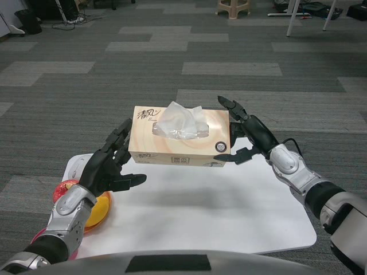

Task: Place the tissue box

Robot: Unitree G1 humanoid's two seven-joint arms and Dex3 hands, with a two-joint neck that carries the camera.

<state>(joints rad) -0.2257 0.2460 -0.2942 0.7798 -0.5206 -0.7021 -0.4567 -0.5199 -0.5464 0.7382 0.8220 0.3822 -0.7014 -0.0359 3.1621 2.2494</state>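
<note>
The tissue box (180,137), beige with white tissue sticking out of its top, hangs above the far part of the white table (229,217) and casts a soft shadow on it. My left hand (112,163) presses its fingertips against the box's left end, thumb spread out below. My right hand (243,132) clasps the right end, with fingers over the top corner and the thumb under the bottom edge. The box sits level between the two hands.
A red round object (63,189) and an orange one (98,209) lie at the table's left edge, partly behind my left forearm. Something pink (35,236) shows lower left. Grey carpet lies beyond the table, with a stool (233,7) far back.
</note>
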